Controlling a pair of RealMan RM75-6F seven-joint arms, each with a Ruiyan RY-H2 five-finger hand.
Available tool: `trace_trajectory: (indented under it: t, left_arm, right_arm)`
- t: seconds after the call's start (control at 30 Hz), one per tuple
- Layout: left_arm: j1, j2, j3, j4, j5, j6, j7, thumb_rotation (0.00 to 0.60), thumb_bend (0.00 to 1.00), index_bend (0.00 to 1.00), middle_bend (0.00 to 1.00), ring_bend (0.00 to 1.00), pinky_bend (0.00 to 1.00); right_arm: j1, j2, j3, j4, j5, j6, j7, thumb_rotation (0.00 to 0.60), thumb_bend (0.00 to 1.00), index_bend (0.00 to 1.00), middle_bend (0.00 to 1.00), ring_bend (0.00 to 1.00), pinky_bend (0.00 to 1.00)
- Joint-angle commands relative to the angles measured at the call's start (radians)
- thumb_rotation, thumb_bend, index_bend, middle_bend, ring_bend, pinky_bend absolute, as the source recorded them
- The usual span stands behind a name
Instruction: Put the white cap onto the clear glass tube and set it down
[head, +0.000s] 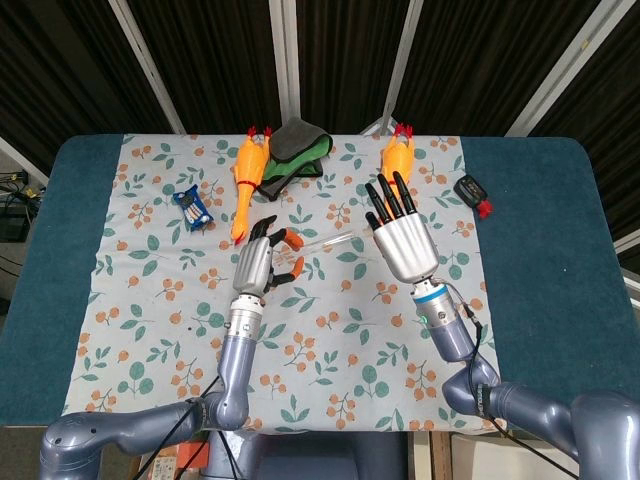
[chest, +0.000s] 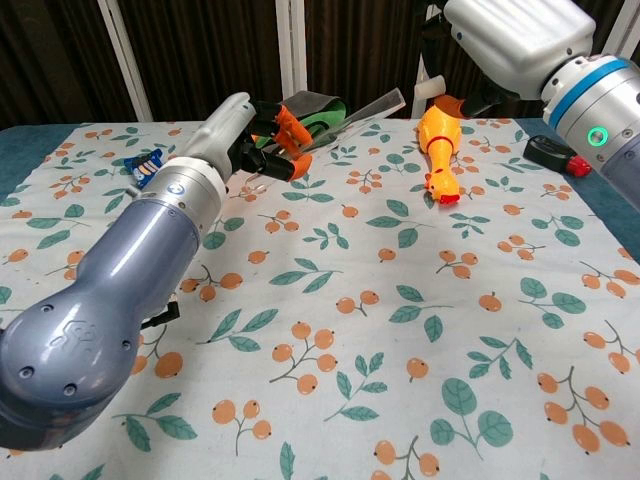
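**Bringing cap and tube into line above the cloth**

Nearest the robot, the left hand (head: 260, 262) is raised over the floral cloth (head: 330, 330) with its orange-tipped fingers (chest: 288, 128) curled around the near-left end of the clear glass tube (head: 335, 241). The tube is off the table. Its long axis runs from that grip up and away to the right, and its free, open end points toward the right hand (head: 398, 232).

The right hand sits slightly farther right, palm down in the head view, fingers fairly straight and slightly spread. In the chest view the white cap (chest: 431, 84) shows under it, apparently pinched from below. The grip itself is hidden, so I cannot tell exactly how it is clamped.

To do this step well, I judge the cap's opening should be turned to face along the tube's axis before the two meet, then slid straight on. The left hand should keep the glass steady, since a skewed push could lever it out of the fingers.

Farther back lie two rubber chickens (head: 247, 182) and a folded grey-and-green cloth (head: 292, 150), well apart from the work.
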Motion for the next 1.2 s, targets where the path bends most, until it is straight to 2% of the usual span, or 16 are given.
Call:
trace_trajectory:
  t: [0.03, 1.2]
  left_arm:
    - [0.000, -0.001, 0.000, 0.000, 0.001, 0.001, -0.001, 0.600, 0.73, 0.61, 0.63, 0.09, 0.00]
    - [-0.012, -0.035, -0.003, 0.025, 0.004, -0.008, -0.006, 0.600, 0.73, 0.61, 0.63, 0.09, 0.00]
  right_arm:
    - [0.001, -0.001, -0.001, 0.000, 0.000, 0.000, -0.001, 0.600, 0.39, 0.67, 0.20, 0.04, 0.03]
    - [0.004, -0.020, -0.014, -0.001, 0.004, -0.005, -0.004, 0.600, 0.39, 0.67, 0.20, 0.04, 0.03]
